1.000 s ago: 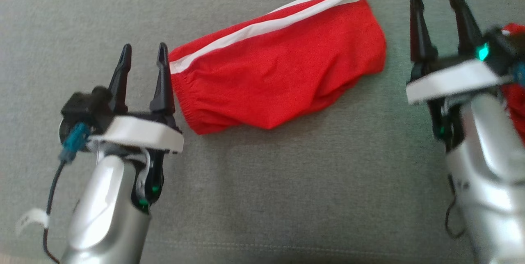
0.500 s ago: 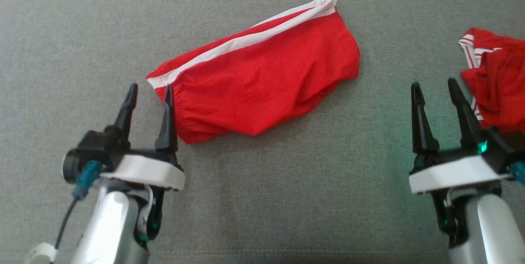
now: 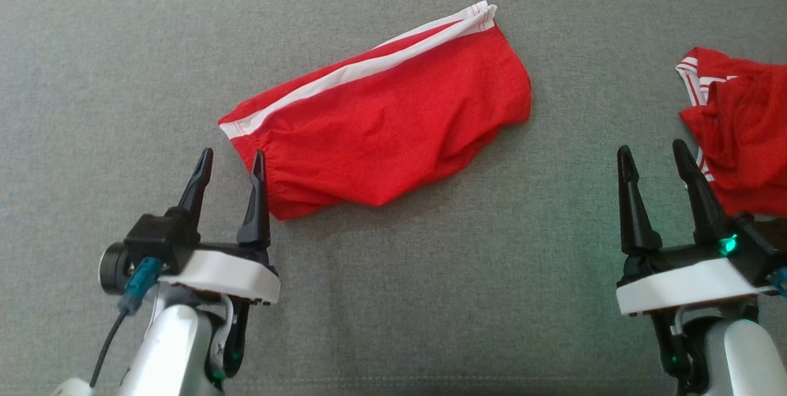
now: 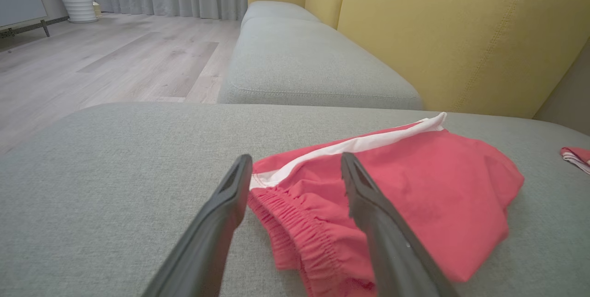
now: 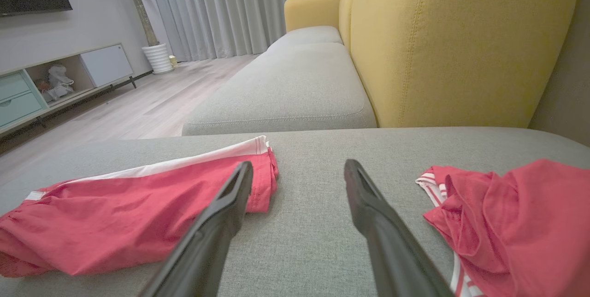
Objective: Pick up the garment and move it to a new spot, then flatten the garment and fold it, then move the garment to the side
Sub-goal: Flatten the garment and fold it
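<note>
The grey sofa cushion [image 3: 393, 297] takes up most of your head view. That view has slid a little over the last second, so don't read the small drift of the cloth as the cloth moving.

The red shorts [image 3: 381, 131] lie flat on the middle of the cushion. They are folded into a long slanted shape with the white stripe [image 3: 356, 73] along the upper edge and the gathered waistband [image 3: 276, 193] at the lower left end. A second red garment [image 3: 738, 138] sits crumpled at the right edge, well apart from the shorts. It shows more fully now because the right arm has pulled back clear of it.

The real change is in the arms. The right gripper [image 3: 652, 149] has pulled back from high beside the shorts to the lower right, and its jaws are spread with nothing between them. The left gripper [image 3: 232, 159] has eased back less. Its jaws are also parted and empty, with the inner finger just beside the waistband. From the left wrist view I can't say for sure whether it touches the fabric.

Both arms have let go and backed off, but I judge the fold unfinished. What remains is folding the shorts further, then moving them to the side, and the left gripper is already placed to take the waistband end.
</note>
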